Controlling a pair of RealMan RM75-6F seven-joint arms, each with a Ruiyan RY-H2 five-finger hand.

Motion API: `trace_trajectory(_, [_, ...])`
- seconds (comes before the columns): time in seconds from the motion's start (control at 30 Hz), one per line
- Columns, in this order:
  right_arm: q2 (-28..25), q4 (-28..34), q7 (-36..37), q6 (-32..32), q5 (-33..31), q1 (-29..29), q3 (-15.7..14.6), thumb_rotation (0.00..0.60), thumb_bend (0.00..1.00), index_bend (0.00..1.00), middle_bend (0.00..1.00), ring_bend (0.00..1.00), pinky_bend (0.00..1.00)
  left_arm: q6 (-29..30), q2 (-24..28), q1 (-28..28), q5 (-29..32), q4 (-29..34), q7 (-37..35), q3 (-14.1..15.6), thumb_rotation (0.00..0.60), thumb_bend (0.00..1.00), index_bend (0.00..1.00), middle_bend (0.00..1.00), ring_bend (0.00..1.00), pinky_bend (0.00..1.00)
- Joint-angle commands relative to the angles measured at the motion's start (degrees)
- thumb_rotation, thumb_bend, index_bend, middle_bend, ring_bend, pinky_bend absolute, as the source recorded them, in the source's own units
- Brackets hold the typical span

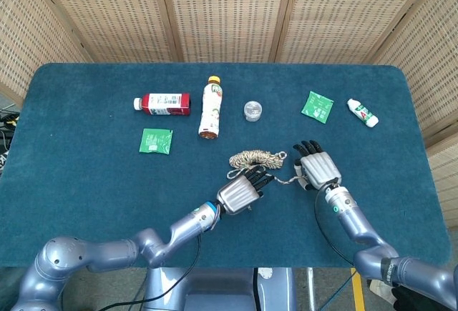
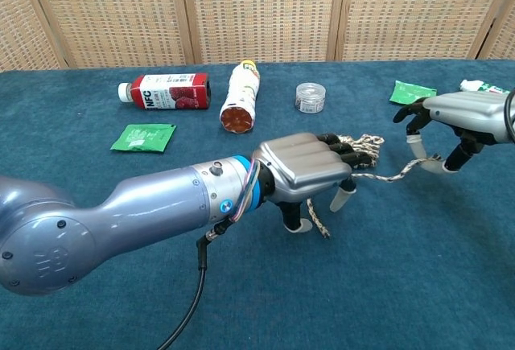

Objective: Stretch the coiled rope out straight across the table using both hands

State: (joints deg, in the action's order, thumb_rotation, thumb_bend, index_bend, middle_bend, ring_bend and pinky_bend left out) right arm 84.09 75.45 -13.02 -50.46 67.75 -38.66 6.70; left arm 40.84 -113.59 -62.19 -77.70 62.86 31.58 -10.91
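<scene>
Rope (image 1: 256, 159): bundled mid-table, one strand running right.
Left hand (image 1: 242, 194): over the rope's near tail, fingers open on either side of it; grip unclear.
Right hand (image 2: 455, 118): pinching the strand's end above the table (image 1: 86, 182).

Deep blue table (image 1: 86, 182), tan-and-dark flecked rope (image 1: 255, 159), silver hand (image 1: 242, 194) with black fingers (image 1: 259, 179) — green packets (image 1: 156, 141).

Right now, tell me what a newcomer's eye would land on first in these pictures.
First, the two metal hands meeting over the coiled rope near the middle of the blue table: the left hand reaches for the near tail in front of the bundle, while the right hand pinches a loose strand trailing off it. Behind them lie a red-labelled bottle and a yellow-capped bottle, both on their sides.
</scene>
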Motion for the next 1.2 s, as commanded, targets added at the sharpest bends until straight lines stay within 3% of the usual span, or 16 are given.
trace_trajectory(0.03, [0.0, -0.4, 0.5, 0.2, 0.2, 0.1, 0.0, 0.600, 0.51, 0.70, 0.11, 0.00, 0.00, -0.1, -0.4, -0.3, 0.3, -0.4, 0.3, 0.2, 0.600, 0.30, 0.45, 0.00, 0.00, 0.00])
trace_trajectory(0.6, [0.3, -1.9, 2.9, 0.8, 1.2, 0.3, -0.1, 0.600, 0.51, 0.71, 0.12, 0.00, 0.00, -0.7, -2.5, -1.8, 1.5, -2.9, 0.5, 1.0, 0.600, 0.31, 0.47, 0.00, 0.00, 0.00])
trace_trajectory(1.2, [-0.1, -2.1, 3.4, 0.6, 1.8, 0.7, 0.0, 0.600, 0.51, 0.71, 0.13, 0.00, 0.00, 0.1, -3.9, -1.8, 2.9, -4.1, 0.2, 1.3, 0.600, 0.35, 0.59, 0.00, 0.00, 0.00])
